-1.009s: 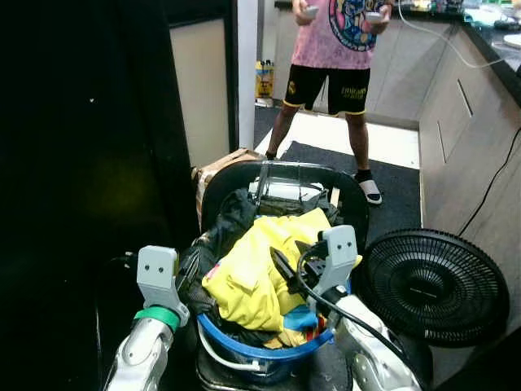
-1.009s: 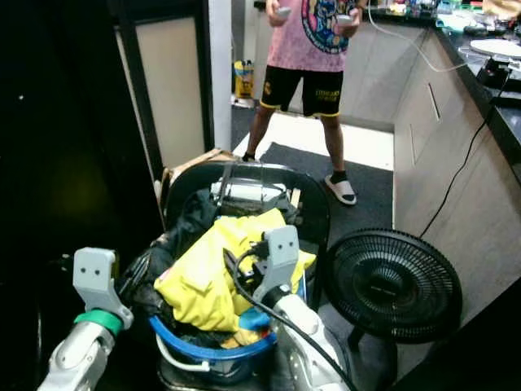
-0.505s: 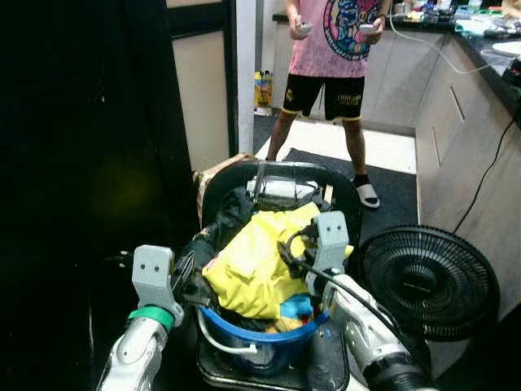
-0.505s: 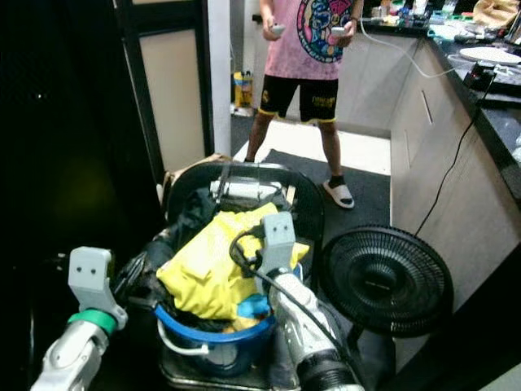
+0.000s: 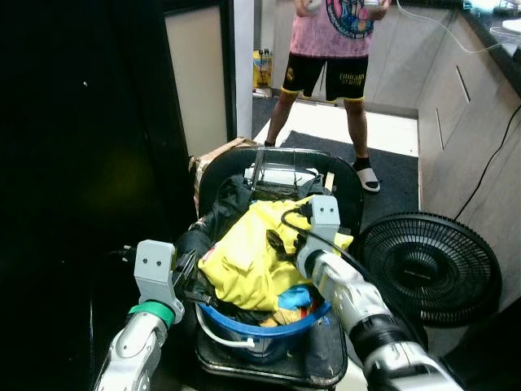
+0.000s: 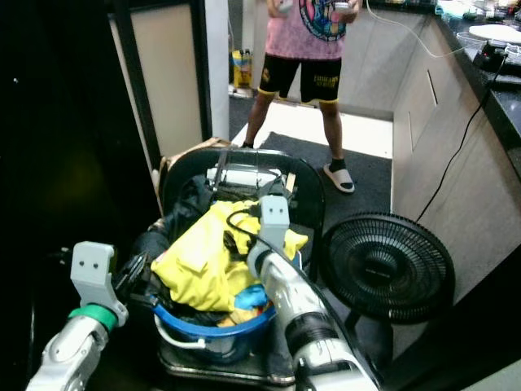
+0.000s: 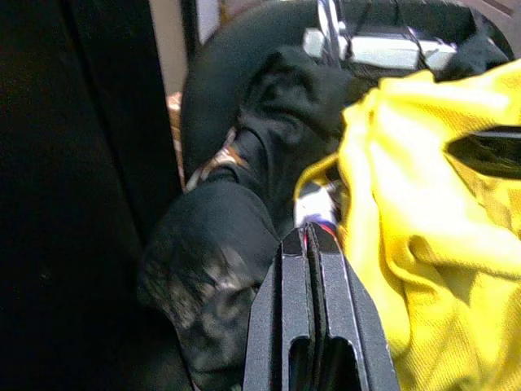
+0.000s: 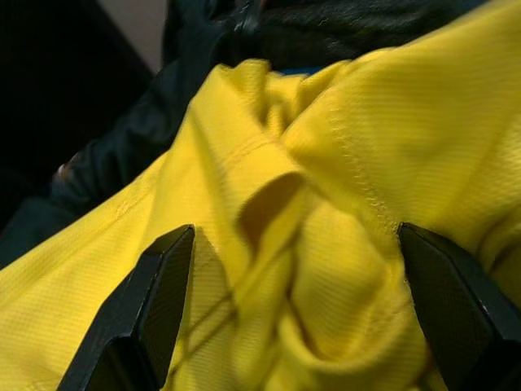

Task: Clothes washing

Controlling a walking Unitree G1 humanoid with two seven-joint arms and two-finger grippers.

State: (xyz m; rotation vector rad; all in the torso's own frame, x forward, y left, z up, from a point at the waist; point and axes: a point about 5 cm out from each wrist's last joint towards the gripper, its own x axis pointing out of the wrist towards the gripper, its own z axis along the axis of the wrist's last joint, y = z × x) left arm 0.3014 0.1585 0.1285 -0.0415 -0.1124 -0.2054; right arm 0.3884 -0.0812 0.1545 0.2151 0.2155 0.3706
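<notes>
On the black chair (image 5: 338, 204), blue basin (image 5: 269, 323) heaped with laundry, yellow shirt (image 5: 252, 261) on top. Right gripper (image 8: 293, 326) spread wide over a yellow fold, likely lined up to pinch it. Left gripper (image 7: 313, 269) pressed together at the basin's left, against dark clothing (image 7: 220, 244), probably steadying. Person (image 5: 330, 49) standing far; fan (image 5: 431, 269) to the right.

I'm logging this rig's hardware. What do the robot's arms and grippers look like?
Both arms are silver. The left arm has a green wrist band under a grey block; the right arm has a black ribbed joint and looping black cable. The left gripper and right gripper have long black fingers.
</notes>
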